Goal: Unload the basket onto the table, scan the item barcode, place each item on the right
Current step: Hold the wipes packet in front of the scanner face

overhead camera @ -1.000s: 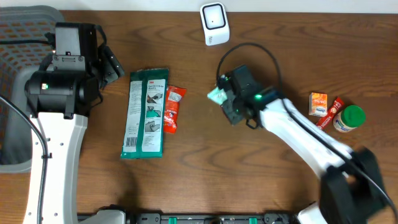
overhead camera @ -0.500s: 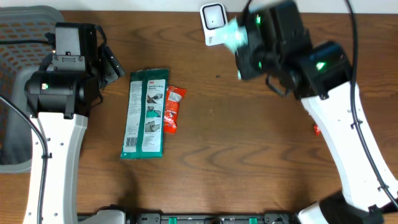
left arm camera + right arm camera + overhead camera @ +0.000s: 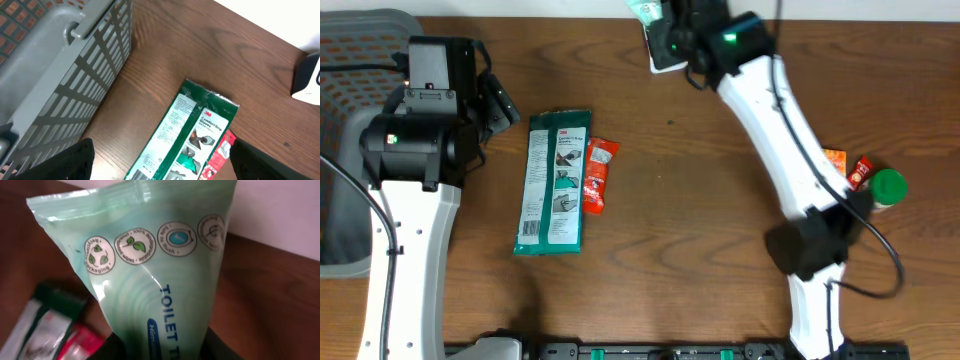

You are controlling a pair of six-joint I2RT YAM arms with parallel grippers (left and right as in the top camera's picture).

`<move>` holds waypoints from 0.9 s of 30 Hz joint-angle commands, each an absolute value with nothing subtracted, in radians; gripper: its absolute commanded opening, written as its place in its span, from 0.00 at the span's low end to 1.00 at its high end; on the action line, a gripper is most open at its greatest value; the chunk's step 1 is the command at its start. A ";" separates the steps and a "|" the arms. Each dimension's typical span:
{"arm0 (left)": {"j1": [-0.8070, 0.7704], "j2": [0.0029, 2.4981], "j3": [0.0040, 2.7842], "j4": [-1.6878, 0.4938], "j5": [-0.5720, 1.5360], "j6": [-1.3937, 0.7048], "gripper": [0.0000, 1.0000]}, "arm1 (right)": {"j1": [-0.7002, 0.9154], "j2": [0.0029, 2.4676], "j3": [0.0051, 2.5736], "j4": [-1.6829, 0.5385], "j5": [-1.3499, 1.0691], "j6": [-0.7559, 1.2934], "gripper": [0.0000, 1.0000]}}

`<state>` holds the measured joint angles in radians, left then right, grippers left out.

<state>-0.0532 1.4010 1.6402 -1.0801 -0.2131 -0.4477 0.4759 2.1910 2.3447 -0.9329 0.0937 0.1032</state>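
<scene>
The pale green pouch [image 3: 150, 275] is sitting pinched in the right gripper [image 3: 660, 18], whose jaws are narrowed on its lower end. It is hanging at the far table edge, just over the white scanner [image 3: 658, 62]. Within 1 second the arm has been carrying it there from mid-table, so presentation is probably beginning. I cannot tell whether the barcode is facing the scanner. The left gripper [image 3: 165, 165] is hanging wide and empty above the 3M glove pack [image 3: 185, 135].

pouch [image 3: 150, 280]: lower print cut off | scanner [image 3: 306, 82]: cut by frame edge
</scene>
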 commanded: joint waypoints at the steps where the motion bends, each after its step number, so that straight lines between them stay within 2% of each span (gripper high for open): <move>1: -0.049 1.405 1.656 -1.083 -0.226 -0.446 0.87 | 0.453 2.271 2.361 -0.855 0.154 0.115 0.21; 12: -0.049 1.405 1.656 -1.084 -0.226 -0.446 0.87 | 0.423 2.483 2.361 -0.573 0.287 0.124 0.21; 27: -0.049 1.405 1.656 -1.083 -0.226 -0.446 0.87 | 0.393 2.592 2.360 -0.538 0.279 0.164 0.21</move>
